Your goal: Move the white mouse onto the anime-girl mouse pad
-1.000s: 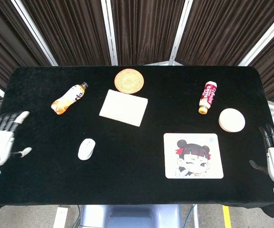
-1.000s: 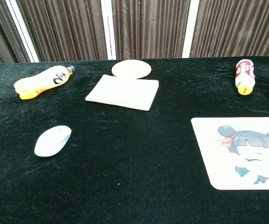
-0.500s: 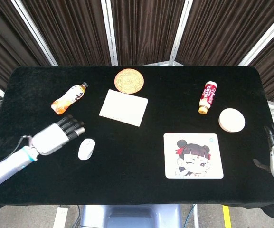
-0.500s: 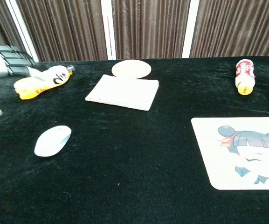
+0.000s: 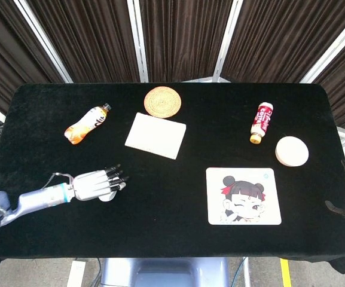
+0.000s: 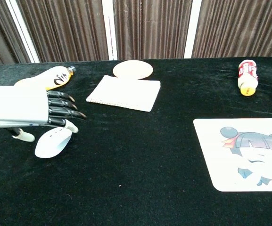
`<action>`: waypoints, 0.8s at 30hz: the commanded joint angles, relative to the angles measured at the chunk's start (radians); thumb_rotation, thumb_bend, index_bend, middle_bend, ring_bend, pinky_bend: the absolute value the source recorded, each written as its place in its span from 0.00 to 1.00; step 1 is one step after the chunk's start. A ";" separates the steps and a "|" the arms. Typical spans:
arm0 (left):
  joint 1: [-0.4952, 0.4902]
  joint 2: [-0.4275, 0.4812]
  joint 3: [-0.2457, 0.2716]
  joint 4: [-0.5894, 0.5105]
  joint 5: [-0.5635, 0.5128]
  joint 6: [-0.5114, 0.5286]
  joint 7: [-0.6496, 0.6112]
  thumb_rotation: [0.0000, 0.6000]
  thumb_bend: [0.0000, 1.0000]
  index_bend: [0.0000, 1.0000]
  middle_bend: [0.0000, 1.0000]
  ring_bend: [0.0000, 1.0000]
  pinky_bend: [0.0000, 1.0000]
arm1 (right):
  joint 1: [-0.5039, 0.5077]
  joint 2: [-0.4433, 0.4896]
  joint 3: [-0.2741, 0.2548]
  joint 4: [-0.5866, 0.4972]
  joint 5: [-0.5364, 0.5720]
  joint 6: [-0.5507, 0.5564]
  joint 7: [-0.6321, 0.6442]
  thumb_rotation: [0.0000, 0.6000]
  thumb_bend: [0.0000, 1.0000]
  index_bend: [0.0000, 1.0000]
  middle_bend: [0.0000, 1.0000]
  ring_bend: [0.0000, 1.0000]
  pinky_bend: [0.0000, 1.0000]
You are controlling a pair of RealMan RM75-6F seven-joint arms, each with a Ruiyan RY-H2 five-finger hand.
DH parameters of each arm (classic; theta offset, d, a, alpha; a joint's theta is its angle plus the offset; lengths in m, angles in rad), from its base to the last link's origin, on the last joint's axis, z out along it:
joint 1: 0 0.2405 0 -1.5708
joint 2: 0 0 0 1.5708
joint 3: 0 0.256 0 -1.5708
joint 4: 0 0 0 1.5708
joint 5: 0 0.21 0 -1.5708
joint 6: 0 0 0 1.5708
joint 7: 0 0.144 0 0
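The left hand (image 6: 29, 112) hovers with fingers extended and apart, holding nothing, over the small white computer mouse (image 6: 53, 141) lying on the black cloth, well apart from the anime-girl printed mouse pad (image 6: 246, 153); closing off-centre could squirt the smooth, rounded mouse sideways

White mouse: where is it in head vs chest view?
Head view: white mouse lower left, mostly hidden under the left hand.
Chest view: white mouse left of centre, just below that hand's fingers.
Shared landmark: orange drink bottle, lying beyond the mouse.
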 commanded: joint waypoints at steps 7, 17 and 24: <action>-0.036 -0.060 0.045 0.057 0.001 -0.011 -0.013 1.00 0.00 0.23 0.06 0.14 0.14 | 0.002 0.000 0.004 0.010 0.014 -0.011 0.005 1.00 0.00 0.04 0.00 0.00 0.00; -0.048 -0.084 0.083 0.091 -0.010 -0.033 -0.018 1.00 0.00 0.31 0.15 0.18 0.17 | 0.003 -0.002 0.007 0.018 0.029 -0.021 0.006 1.00 0.00 0.04 0.00 0.00 0.00; -0.049 -0.112 0.092 0.130 -0.025 0.018 -0.031 1.00 0.03 0.64 0.44 0.42 0.37 | 0.005 -0.005 0.007 0.023 0.033 -0.026 0.003 1.00 0.00 0.04 0.00 0.00 0.00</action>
